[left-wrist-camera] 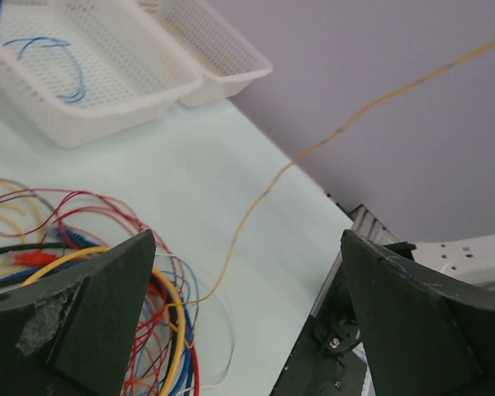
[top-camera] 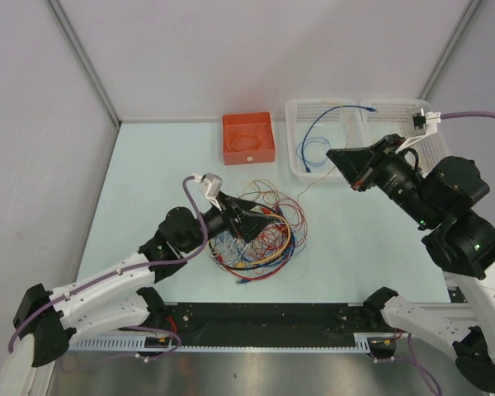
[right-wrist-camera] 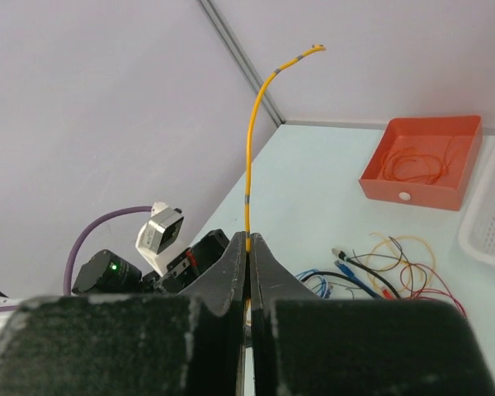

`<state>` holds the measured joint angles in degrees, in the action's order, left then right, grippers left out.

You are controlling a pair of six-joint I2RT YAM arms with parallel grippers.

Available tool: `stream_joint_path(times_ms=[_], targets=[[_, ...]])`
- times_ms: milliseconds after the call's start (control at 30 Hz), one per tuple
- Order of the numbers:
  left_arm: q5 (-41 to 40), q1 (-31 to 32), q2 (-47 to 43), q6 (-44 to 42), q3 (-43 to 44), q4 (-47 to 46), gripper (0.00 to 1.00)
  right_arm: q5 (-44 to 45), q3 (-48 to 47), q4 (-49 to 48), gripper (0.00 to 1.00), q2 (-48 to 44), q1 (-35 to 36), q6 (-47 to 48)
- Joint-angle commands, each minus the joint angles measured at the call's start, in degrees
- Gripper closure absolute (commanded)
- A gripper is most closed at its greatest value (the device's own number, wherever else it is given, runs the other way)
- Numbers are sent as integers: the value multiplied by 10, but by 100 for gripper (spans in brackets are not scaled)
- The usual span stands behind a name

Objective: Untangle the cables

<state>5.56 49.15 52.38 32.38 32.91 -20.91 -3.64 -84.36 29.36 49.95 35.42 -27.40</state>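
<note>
Covering the middle of the cables (top-camera: 260, 239), the left jaws stand wide over that loose heap of thin red, yellow, blue and black loops, lying just toward 6 o'clock from the tabletop's (top-camera: 148, 181) centre. The right jaws, at 2 o'clock over the perforated white baskets (top-camera: 290, 136), are pinched on a thin arching yellow wire (right-wrist-camera: 249, 148) with grey bands. Its lower run vanishes between them, and from above it is barely traceable. At 12 o'clock a square red bin (top-camera: 235, 155) holds a faint orange coil.
</note>
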Motion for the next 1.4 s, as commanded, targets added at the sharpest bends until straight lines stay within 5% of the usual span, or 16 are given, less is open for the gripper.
stream_joint_path(times_ms=[0,300,633,733,833,933,1000,1067,1167,1367], targets=[[45,34,-1,-23,-13,-142,0,-21,-15,-1,100,12,3,-20],[22,105,126,-117,78,-152,5,-44,-15,-5,100,21,18,-49],[-142,104,197,-156,128,-111,22,-32,-13,18,100,15,57,-57],[-172,104,203,-156,139,-94,49,-19,-5,19,100,8,67,-54],[-178,97,196,-132,157,-69,92,-12,2,24,100,4,74,-49],[-169,90,184,-118,202,-11,100,7,10,33,99,0,76,-40],[-166,86,172,-111,247,30,100,36,16,50,55,-3,76,-34],[-167,73,161,-77,275,111,100,86,17,74,28,-2,76,-25],[-149,35,112,-5,281,166,100,126,38,83,17,-10,76,-8],[-79,-27,28,66,271,181,100,44,126,8,17,-25,79,-1]])
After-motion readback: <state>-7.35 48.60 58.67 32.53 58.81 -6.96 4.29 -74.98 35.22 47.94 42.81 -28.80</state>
